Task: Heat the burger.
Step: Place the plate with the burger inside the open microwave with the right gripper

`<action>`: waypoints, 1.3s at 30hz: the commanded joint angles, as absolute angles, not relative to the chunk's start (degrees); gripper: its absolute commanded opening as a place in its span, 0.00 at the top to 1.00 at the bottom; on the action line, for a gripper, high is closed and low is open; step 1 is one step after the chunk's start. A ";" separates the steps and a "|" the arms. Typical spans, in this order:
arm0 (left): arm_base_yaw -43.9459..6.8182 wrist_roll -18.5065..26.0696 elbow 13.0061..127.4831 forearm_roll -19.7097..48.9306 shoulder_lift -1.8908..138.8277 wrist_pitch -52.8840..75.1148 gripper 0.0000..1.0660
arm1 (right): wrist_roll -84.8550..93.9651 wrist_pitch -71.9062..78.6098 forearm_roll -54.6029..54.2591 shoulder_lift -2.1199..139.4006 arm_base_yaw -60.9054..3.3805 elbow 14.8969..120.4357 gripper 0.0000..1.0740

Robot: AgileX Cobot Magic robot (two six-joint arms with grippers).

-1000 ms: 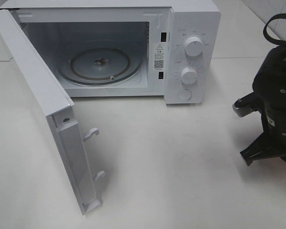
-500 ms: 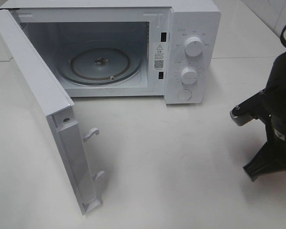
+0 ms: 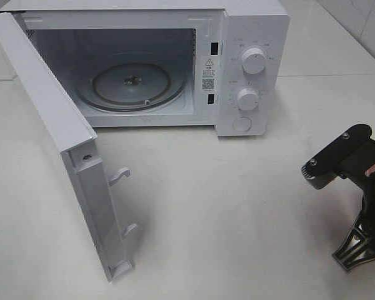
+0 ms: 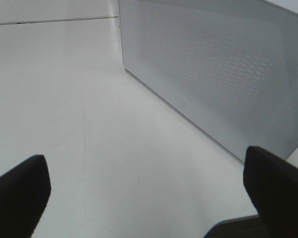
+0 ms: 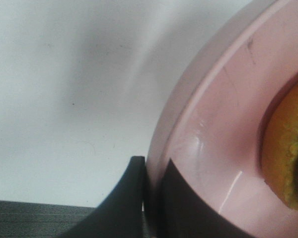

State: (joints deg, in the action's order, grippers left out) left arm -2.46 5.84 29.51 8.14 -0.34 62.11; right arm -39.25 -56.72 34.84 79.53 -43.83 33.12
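At the far left, the left fingers (image 4: 20,193), spread wide apart above the white worktop (image 4: 64,99). Ahead of those fingers and off to their right, close by, the dotted outer face of a door (image 4: 213,74), standing fully open.

Past that door, seen from above, the microwave (image 3: 256,25), with its inside exposed and a glass turntable (image 3: 131,84) on its floor. On the front panel, an upper knob (image 3: 254,60), a lower knob (image 3: 247,99) and a round button (image 3: 242,124) beneath them.

Well to the right of the microwave, at the edge of the overhead view, the black right arm (image 3: 356,169). In its wrist view, the right fingers (image 3: 153,262), clamped together on the rim of a pink plate (image 5: 208,139), one finger outside the rim, the other on the inner side. That plate is lifted off the worktop.

On the plate, just beyond the fingers toward its middle, the burger (image 5: 283,158): only an orange-brown sliver in view, cut off by the frame edge.
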 commanded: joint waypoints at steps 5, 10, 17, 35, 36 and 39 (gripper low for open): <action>-2.58 5.67 29.51 7.96 -1.66 61.31 0.08 | -39.82 -61.25 37.87 77.98 -50.88 33.00 1.00; -2.58 5.67 29.51 7.96 -1.66 61.31 0.08 | -39.65 -61.36 37.87 77.98 -54.83 33.00 1.00; -2.58 5.67 29.51 7.96 -1.66 61.31 0.08 | -39.30 -62.34 37.87 77.98 -60.73 33.00 1.00; -2.58 5.67 29.51 7.96 -1.66 61.31 0.08 | -33.63 -62.17 37.87 77.98 -71.91 33.00 1.00; -2.58 5.67 29.51 7.96 -1.66 61.31 0.08 | -33.63 -62.17 37.87 77.98 -71.91 33.00 1.00; -2.58 5.67 29.51 7.96 -1.66 61.31 0.08 | -31.86 -61.48 37.87 77.98 -72.77 33.00 1.00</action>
State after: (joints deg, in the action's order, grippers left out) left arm -2.46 5.84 29.51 8.14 -0.34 62.11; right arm -32.83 -59.53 34.78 78.61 -72.54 33.00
